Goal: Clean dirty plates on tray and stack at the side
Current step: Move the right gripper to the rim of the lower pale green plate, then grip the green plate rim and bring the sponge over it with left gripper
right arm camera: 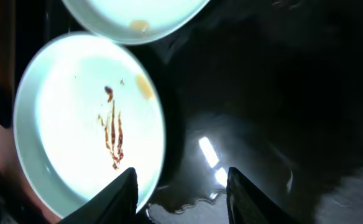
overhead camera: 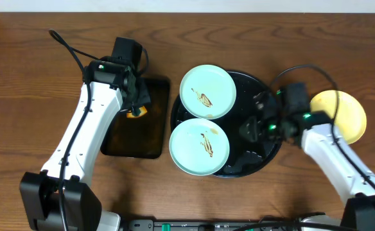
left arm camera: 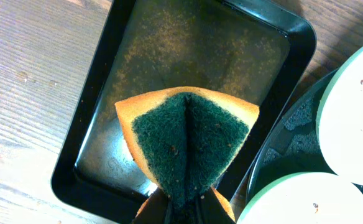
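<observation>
Visibly, two mint plates [overhead camera: 217, 82] carry brown smears; left jaws pinch sponge [left arm camera: 188, 134], right jaws apart.

I've got the round tray [overhead camera: 242, 163] mid-table [overhead camera: 20, 96], slightly to 3 o'clock. On its 9 o'clock half: rear plate [overhead camera: 207, 92] at approx 11, front plate [overhead camera: 199, 147] at approx 8, rims just beside each other. Third plate [overhead camera: 349, 115] is off the tray, on the table at its 3. Rect tray [overhead camera: 126, 144] is just beside it at 9, w/ sponge [left arm camera: 188, 134] over its middle.
</observation>
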Controlling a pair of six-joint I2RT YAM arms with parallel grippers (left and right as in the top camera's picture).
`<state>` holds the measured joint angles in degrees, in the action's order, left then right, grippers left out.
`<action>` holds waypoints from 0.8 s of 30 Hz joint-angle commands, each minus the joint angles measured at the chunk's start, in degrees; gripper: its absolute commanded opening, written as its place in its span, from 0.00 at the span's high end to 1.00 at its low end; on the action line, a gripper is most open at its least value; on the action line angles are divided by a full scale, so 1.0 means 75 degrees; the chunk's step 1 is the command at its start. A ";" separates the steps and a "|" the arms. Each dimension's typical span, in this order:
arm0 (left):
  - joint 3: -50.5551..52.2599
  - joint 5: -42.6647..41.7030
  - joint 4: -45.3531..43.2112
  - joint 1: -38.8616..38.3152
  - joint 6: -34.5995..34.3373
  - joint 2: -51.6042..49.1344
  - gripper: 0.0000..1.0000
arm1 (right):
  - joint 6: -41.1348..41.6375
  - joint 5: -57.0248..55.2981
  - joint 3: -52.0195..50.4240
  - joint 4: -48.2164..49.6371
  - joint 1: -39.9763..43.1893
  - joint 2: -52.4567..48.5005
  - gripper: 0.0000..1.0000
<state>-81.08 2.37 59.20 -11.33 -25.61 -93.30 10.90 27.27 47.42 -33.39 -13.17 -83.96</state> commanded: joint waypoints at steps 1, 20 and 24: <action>0.0029 0.0140 0.0038 0.0038 0.0064 0.0082 0.93 | 0.0542 -0.0067 -0.0458 0.0388 -0.0586 -0.0111 0.56; 0.0029 -0.0813 0.0032 -0.0006 0.0079 0.0082 0.92 | 0.1714 -0.1513 -0.0935 0.1454 -0.1530 -0.0941 0.99; 0.0029 -0.1577 -0.0073 -0.0245 0.0463 0.0082 0.92 | 0.1714 -0.2104 -0.0930 0.1241 -0.1335 -0.0761 0.99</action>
<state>-81.06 -4.03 58.89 -11.84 -24.69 -93.30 23.46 17.85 40.69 -22.85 -24.16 -90.37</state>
